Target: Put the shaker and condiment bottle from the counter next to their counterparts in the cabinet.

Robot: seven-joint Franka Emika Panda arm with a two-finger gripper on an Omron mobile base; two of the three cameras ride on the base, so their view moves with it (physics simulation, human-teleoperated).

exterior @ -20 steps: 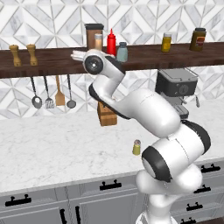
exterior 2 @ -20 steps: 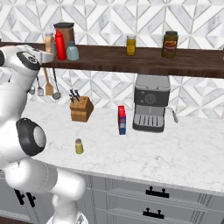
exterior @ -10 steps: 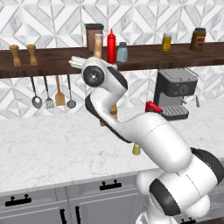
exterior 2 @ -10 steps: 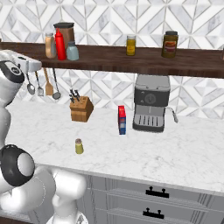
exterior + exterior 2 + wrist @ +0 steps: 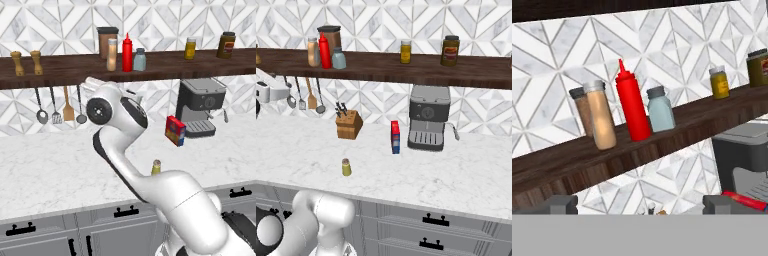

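Brown wood is seen running the full width of the left base view as the cabinet [image 5: 165, 62], where the condiment bottle [image 5: 112, 55] is standing just beside the red squeeze bottle [image 5: 127, 53], with the pale shaker [image 5: 140, 59] on the far side of it and a wide canister [image 5: 103, 41] behind. Bare board is left open between the pale shaker and a yellow jar [image 5: 190, 48]. Down on the counter [image 5: 45, 170], the shaker [image 5: 156, 167] is standing near the front edge, partly hidden by the arm, with wide marble free to its left.

From the right base view, the olive shaker [image 5: 346, 167] is seen upright and alone, well apart from the knife block [image 5: 349, 124] and the red box [image 5: 395, 136]. The coffee machine [image 5: 428, 117] is set against the wall.

Through the hand view, the gripper [image 5: 639, 204] is being held with its fingers [image 5: 559, 204] spread wide apart and nothing between them, below the shelf's front edge.
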